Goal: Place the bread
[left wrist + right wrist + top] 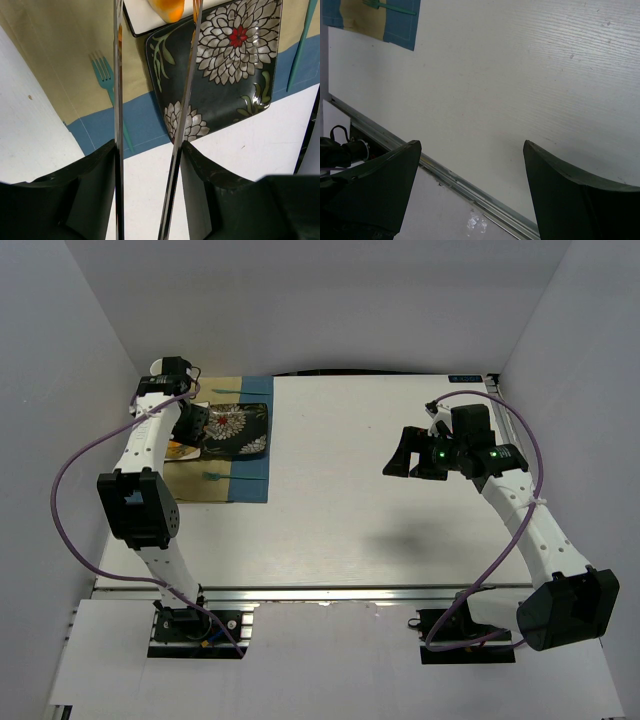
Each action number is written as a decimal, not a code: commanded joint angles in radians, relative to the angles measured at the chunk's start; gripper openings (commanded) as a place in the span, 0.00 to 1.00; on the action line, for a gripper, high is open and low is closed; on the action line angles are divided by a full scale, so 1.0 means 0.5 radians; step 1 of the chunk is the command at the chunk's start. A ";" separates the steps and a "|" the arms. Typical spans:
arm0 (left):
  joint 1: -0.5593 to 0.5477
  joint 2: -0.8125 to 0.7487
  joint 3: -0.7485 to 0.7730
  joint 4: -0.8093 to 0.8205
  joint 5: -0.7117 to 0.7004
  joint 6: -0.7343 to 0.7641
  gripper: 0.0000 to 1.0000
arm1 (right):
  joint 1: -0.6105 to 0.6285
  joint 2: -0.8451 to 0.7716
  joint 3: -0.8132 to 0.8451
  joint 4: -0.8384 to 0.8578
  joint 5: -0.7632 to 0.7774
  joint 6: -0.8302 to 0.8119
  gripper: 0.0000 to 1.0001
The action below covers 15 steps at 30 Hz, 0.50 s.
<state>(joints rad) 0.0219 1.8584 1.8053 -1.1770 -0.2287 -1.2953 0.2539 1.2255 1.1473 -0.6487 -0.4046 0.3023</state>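
The bread (167, 7) lies at the far end of the left tool's (149, 145) reach, showing only as a rounded end at the top edge of the left wrist view. It sits between the two long blades of the metal tongs (118, 100), nearer the right blade. Whether either blade touches it cannot be told. The left tool is partly closed on the tongs, with each blade lying against the inner face of a finger.

What shows of the bread is smooth, glossy and golden-orange; the rest is cut off by the frame. It rests on a white dish with a dark rim (145, 20), just beside the dark floral plate (220, 95). Both stand on a tan and blue placemat (60, 50) with a teal fork (102, 67). From above, the left arm covers most of the bread (178, 450), at the bench's (400, 530) far left corner.

The right tool (470, 145) is spread wide and holds nothing, hanging over bare bench well apart from the bread.
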 commanded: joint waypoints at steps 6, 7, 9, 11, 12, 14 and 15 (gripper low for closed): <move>-0.013 0.017 -0.030 0.032 -0.082 -0.072 0.61 | 0.008 -0.012 0.009 0.040 0.011 -0.046 0.90; -0.013 0.023 -0.015 0.023 -0.089 -0.072 0.61 | 0.008 -0.012 0.013 0.036 0.011 -0.046 0.89; -0.013 0.038 -0.009 0.016 -0.107 -0.072 0.61 | 0.008 -0.009 0.016 0.033 0.014 -0.052 0.89; -0.013 0.054 -0.015 0.013 -0.110 -0.075 0.61 | 0.011 -0.006 0.019 0.033 0.021 -0.062 0.89; -0.016 0.057 -0.018 0.010 -0.113 -0.082 0.61 | 0.011 -0.006 0.019 0.030 0.024 -0.062 0.90; -0.013 0.063 -0.039 0.007 -0.110 -0.088 0.61 | 0.008 -0.003 0.019 0.030 0.024 -0.068 0.89; -0.016 0.063 -0.049 0.010 -0.107 -0.091 0.61 | 0.011 -0.003 0.016 0.030 0.024 -0.068 0.89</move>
<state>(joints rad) 0.0193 1.8965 1.7920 -1.1732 -0.2489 -1.3224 0.2558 1.2255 1.1473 -0.6487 -0.3946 0.2829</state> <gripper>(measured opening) 0.611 0.895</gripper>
